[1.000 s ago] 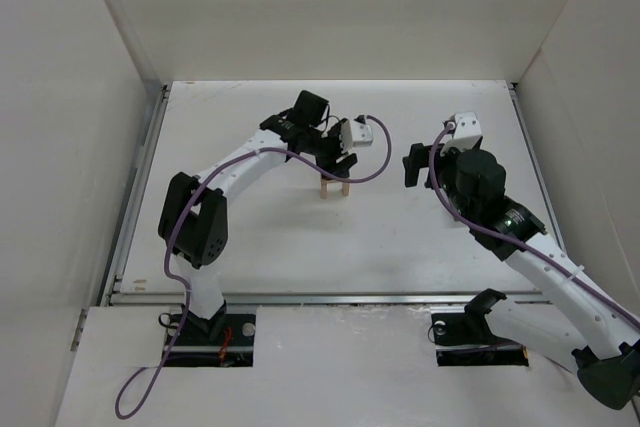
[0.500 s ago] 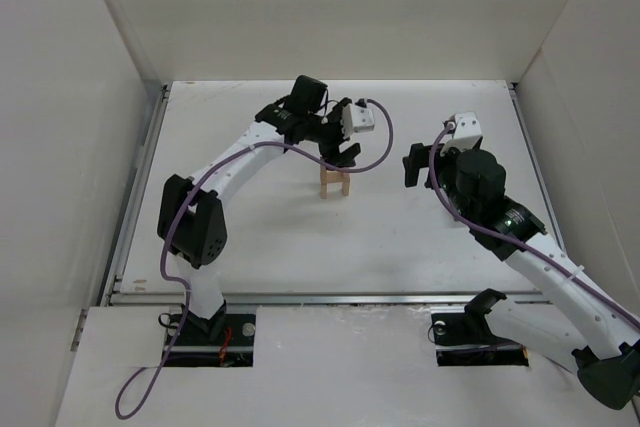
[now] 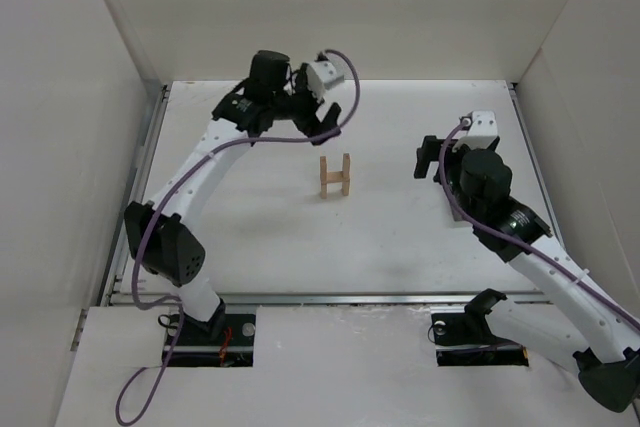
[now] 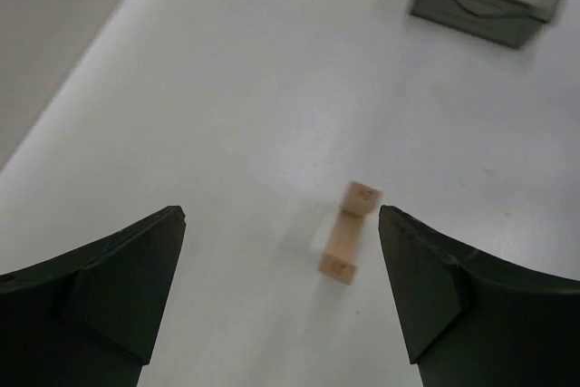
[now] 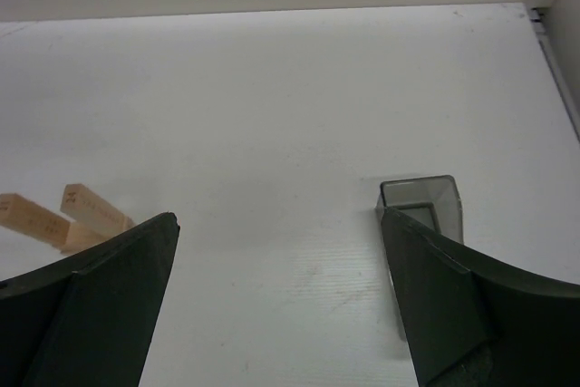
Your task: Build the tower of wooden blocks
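Left gripper (image 3: pixel 326 119) hangs high over the far part of the table (image 3: pixel 250 237). Its two dark fingers are spread wide and there is nothing between them. I think it is up there so it does not bump the little tower by mistake.

Looking down from that hand, the wood block tower (image 4: pixel 349 233) sits right below, in the gap between the fingers, but well under them. Nothing touches it.

From above, the tower (image 3: pixel 335 177) stands near the middle of the table. Four thin tan blocks stand up straight, two below and two above. One more block goes across between the lower two and the upper two, so it looks like the letter H. It stands all by itself, and that tells me the blocks are balanced well enough for now.

Right gripper (image 3: pixel 428 155) is off to the right side, well apart from the tower. Its fingers are wide open too, and it holds nothing. It looks to me like it is waiting out of the way.

From that hand's own camera, the ends of the tower's blocks (image 5: pixel 63 215) peek in at the left edge. A small grey bin (image 5: pixel 421 201) sits on the table ahead, close to the right finger. I cannot tell if any blocks are inside it. More blocks would be needed to make the tower taller.
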`<state>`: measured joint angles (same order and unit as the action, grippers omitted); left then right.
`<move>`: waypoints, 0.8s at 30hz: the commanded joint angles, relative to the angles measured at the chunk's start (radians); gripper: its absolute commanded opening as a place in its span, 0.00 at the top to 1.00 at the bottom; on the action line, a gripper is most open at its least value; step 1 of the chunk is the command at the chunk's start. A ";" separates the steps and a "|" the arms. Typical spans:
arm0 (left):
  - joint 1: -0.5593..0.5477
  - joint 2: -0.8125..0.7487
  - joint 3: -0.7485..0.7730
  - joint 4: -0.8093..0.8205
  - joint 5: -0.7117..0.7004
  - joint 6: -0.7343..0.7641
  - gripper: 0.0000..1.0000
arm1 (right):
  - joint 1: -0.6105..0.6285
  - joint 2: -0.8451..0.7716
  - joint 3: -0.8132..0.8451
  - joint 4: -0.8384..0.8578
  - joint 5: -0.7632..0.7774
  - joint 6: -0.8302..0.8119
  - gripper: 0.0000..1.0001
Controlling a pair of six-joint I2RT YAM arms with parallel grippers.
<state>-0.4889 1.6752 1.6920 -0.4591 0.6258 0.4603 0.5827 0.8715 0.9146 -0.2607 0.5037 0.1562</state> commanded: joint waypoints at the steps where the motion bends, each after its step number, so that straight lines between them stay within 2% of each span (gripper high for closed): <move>1: 0.082 -0.103 0.071 0.079 -0.380 -0.271 0.13 | -0.004 -0.008 0.056 -0.011 0.201 0.055 0.01; 3: 0.113 -0.129 0.080 0.079 -0.585 -0.383 0.06 | -0.004 -0.008 0.056 -0.021 0.344 0.086 0.01; 5: 0.150 -0.147 0.080 0.056 -0.845 -0.408 0.01 | -0.004 -0.008 0.056 -0.031 0.483 0.136 0.01; 7: 0.182 -0.196 0.034 0.056 -0.966 -0.408 0.01 | -0.004 -0.008 0.037 -0.031 0.556 0.161 0.01; 8: 0.191 -0.216 0.008 0.068 -1.070 -0.408 0.01 | -0.004 -0.008 0.036 -0.031 0.581 0.170 0.01; 11: 0.213 -0.299 -0.125 0.105 -1.252 -0.429 0.01 | -0.004 -0.008 0.036 -0.020 0.596 0.171 0.01; 14: 0.248 -0.366 -0.250 0.126 -1.301 -0.430 0.01 | -0.004 0.001 0.036 0.015 0.587 0.160 0.01; 18: 0.308 -0.430 -0.328 0.139 -1.316 -0.430 0.01 | -0.004 0.055 0.081 0.055 0.619 0.160 0.01; 24: 0.412 -0.474 -0.364 0.148 -1.295 -0.459 0.01 | -0.004 0.122 0.182 0.019 0.716 0.215 0.01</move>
<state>-0.1108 1.2602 1.3357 -0.3592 -0.6312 0.0387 0.5827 0.9848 1.0138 -0.2661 1.1404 0.3344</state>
